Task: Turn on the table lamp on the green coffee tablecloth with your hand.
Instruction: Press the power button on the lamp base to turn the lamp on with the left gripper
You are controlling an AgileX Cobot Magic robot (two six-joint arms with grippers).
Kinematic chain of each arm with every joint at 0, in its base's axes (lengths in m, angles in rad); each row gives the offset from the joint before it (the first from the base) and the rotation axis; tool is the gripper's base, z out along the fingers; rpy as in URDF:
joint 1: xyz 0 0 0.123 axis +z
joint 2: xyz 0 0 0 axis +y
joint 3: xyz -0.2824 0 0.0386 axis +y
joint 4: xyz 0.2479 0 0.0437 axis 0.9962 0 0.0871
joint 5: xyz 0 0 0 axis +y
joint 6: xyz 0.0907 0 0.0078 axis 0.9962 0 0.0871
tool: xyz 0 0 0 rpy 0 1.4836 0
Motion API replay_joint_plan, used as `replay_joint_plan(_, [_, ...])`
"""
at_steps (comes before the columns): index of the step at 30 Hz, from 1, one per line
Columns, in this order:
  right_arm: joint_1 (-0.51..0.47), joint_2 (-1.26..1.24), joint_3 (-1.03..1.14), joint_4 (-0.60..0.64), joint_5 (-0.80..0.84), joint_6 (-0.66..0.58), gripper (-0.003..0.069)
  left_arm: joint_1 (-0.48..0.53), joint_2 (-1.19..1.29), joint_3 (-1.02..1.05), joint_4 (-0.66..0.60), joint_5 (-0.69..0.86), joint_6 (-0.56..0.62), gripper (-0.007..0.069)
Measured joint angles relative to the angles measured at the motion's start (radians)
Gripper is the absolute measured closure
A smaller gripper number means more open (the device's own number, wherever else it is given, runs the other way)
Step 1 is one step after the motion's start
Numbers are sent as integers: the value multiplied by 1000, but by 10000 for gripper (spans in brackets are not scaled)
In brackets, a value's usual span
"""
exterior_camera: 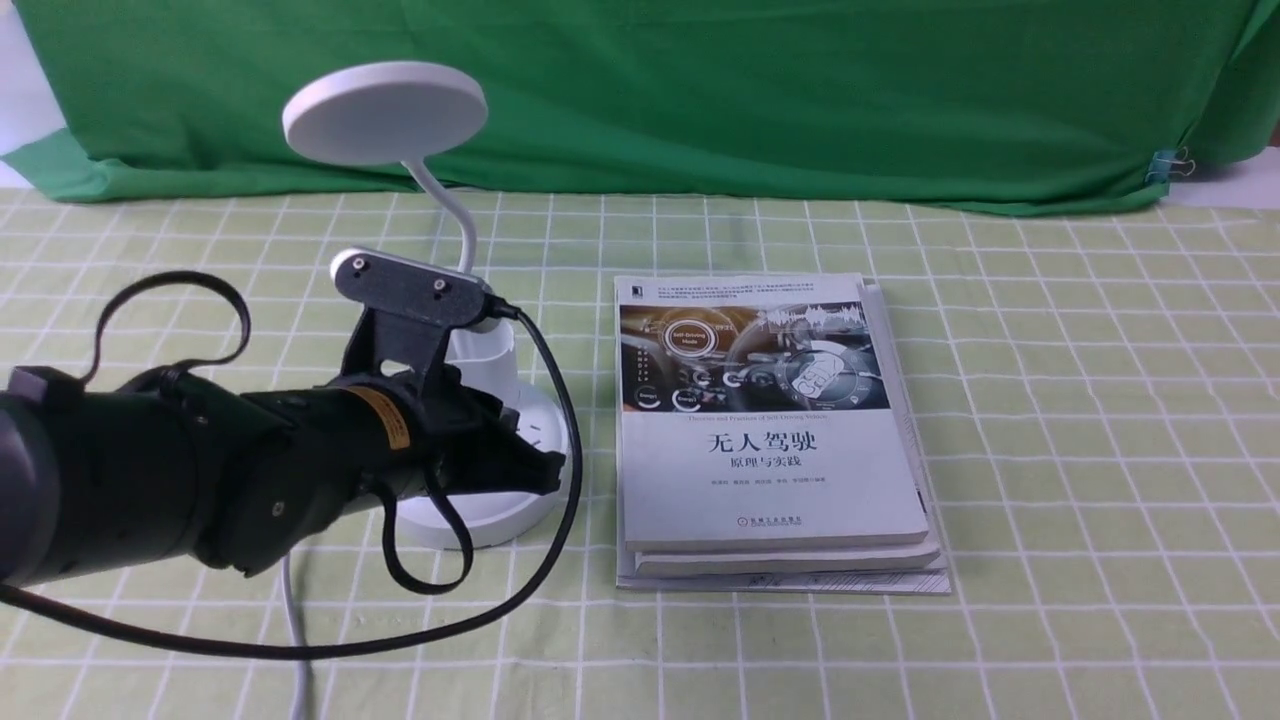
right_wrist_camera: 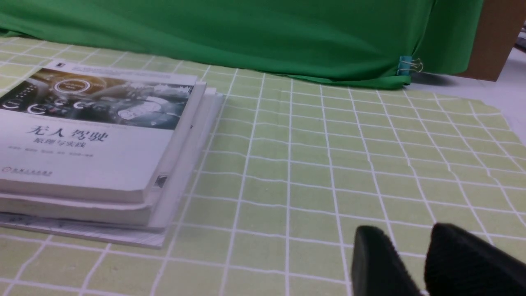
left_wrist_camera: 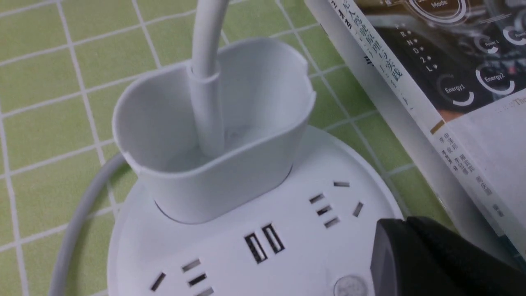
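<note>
**Button Within Reach of Left Gripper**

The table lamp [exterior_camera: 385, 115] stands at nine o'clock from the books [exterior_camera: 770, 480], on the green coffee tablecloth [exterior_camera: 1080, 450]. It looks light, its neck [exterior_camera: 445, 210] bendy, its smooth base [left_wrist_camera: 304, 234] apt to slide; better press the round button [left_wrist_camera: 350, 286] straight down than grasp anything. Just beside it, the left gripper [left_wrist_camera: 400, 224] is closed on nothing; the right gripper [right_wrist_camera: 404, 232], slightly parted, is empty.

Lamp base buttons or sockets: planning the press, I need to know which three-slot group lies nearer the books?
The group on the book side; the other sits beyond the USB ports.
</note>
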Motion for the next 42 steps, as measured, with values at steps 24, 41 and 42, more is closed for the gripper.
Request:
replay_joint_plan(24, [0, 0, 0, 0, 0, 0, 414, 29, 62, 0, 8, -11, -2, 624])
replay_joint_plan(41, [0, 0, 0, 0, 0, 1, 414, 30, 62, 0, 41, -20, 3, 624])
replay_joint_plan(42, [0, 0, 0, 0, 0, 1, 414, 30, 62, 0, 41, -20, 5, 624])
